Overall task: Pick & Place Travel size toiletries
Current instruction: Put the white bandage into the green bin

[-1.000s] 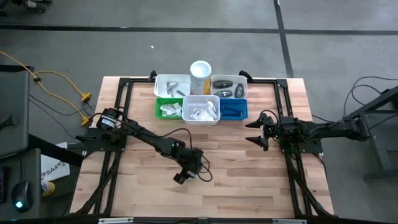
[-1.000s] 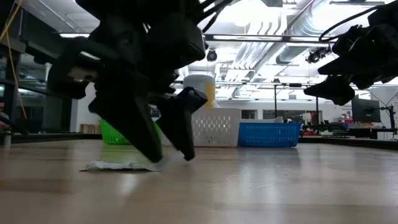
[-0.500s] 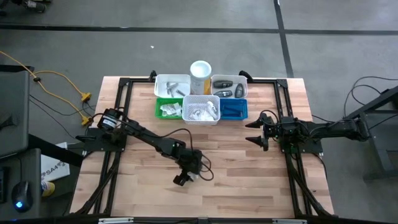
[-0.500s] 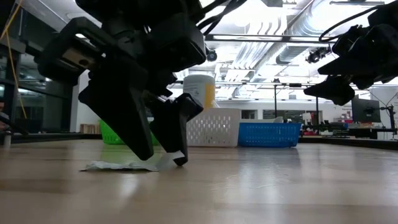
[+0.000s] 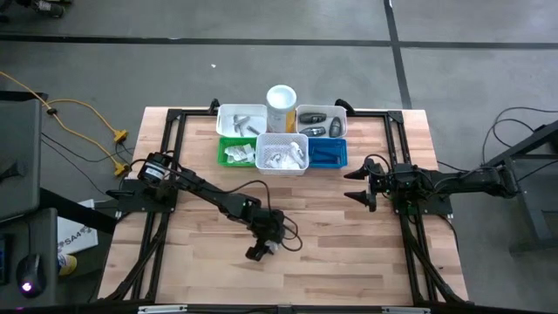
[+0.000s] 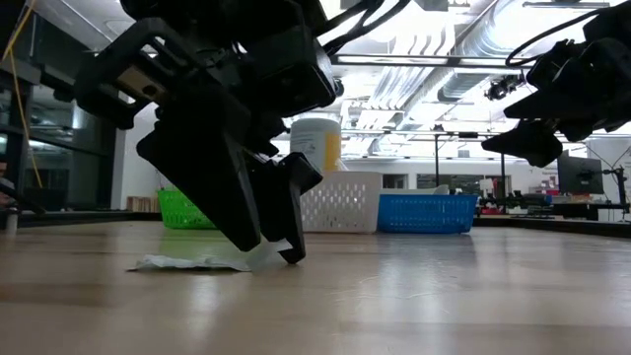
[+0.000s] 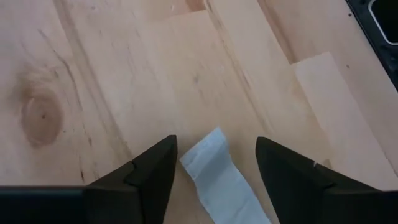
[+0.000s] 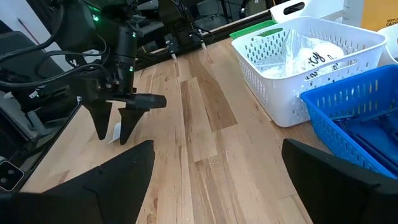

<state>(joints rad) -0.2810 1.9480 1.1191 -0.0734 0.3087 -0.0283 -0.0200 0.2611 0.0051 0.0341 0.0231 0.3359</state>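
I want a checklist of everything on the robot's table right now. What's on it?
Surface: wooden table, mostly bare in front.
Job's things: one white packet flat on the wood; more toiletries in the bins at the back.
Clutter: tall white cylinder among the bins.
Grippers: left gripper open, fingers down on either side of the packet; right gripper open, raised at the right side.
Cables: yellow cable on the floor, left of the table.
Surroundings: grey floor; nobody seen.

Little readable text anywhere: dark print on the packets in the white bin (image 8: 311, 59) is too blurred to make out.
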